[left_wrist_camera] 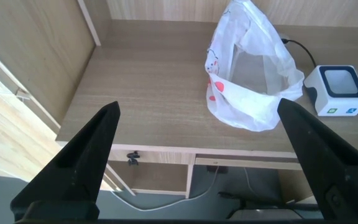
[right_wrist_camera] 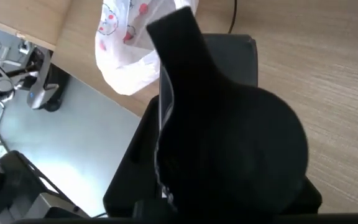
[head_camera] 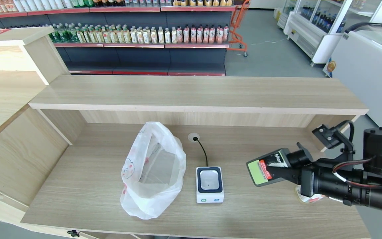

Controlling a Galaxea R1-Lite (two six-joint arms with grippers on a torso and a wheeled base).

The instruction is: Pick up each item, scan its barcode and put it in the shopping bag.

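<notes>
My right gripper [head_camera: 290, 163] is shut on a dark box [head_camera: 266, 168] with a green and red label, holding it in the air to the right of the scanner [head_camera: 210, 184]. In the right wrist view a black finger fills the middle of the picture, with only part of the dark box showing behind it. The white shopping bag [head_camera: 153, 169] stands open on the counter just left of the scanner. My left gripper [left_wrist_camera: 197, 168] is open and holds nothing; it hangs above the counter's front edge, nearer than the shopping bag [left_wrist_camera: 250, 68] and the scanner [left_wrist_camera: 337, 90].
A white item with red print [head_camera: 307, 198] sits on the counter under my right arm, mostly hidden. The scanner's cable runs back to a grommet [head_camera: 193, 136]. A raised shelf [head_camera: 197, 93] borders the counter at the back, a side wall [head_camera: 18, 156] at the left.
</notes>
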